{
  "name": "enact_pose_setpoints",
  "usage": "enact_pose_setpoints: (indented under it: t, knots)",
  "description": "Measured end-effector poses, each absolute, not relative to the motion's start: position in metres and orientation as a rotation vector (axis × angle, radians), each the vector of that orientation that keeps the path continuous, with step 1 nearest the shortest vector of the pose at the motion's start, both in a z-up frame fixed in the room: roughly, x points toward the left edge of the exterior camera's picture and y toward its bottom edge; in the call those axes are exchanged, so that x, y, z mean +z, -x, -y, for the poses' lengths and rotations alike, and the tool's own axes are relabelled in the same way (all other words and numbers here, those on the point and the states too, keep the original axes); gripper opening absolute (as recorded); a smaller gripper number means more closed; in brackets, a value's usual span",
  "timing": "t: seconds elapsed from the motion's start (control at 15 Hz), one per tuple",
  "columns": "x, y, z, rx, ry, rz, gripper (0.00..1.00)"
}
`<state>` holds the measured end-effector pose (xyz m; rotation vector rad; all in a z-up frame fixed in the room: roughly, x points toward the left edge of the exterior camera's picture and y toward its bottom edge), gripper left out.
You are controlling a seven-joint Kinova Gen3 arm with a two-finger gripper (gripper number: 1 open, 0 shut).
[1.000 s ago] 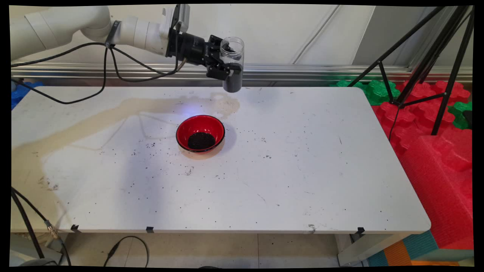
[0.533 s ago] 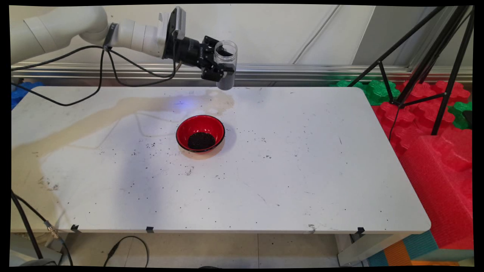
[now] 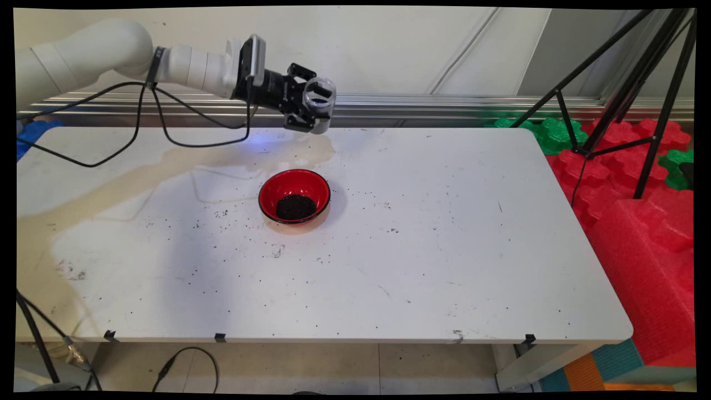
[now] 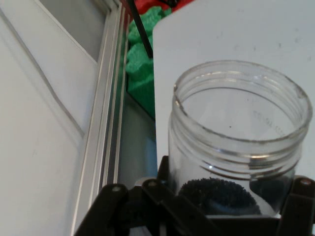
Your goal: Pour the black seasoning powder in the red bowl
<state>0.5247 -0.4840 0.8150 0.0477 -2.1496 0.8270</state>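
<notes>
My gripper is shut on a clear plastic jar above the table's far edge, behind and slightly right of the red bowl. The jar is tipped so its open mouth faces the camera. In the hand view the jar stands lidless between the black fingers, with dark grains at its bottom. The red bowl holds a small heap of the same dark grains and sits near the middle of the white table.
Dark grains are scattered over the table around the bowl. The arm's beige shadow runs across the table's left part. A black tripod and red and green foam blocks stand at the right. Black cables hang from the arm.
The gripper has moved left and lower with the jar, and the jar has tilted from upright until its mouth faces the camera. The bowl has not moved.
</notes>
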Motion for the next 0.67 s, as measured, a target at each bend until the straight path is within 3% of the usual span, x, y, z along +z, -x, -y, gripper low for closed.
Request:
enact_pose_setpoints:
  t: [0.67]
  knots:
    - [0.792,-0.539,0.465,0.966,0.184,2.254,0.00]
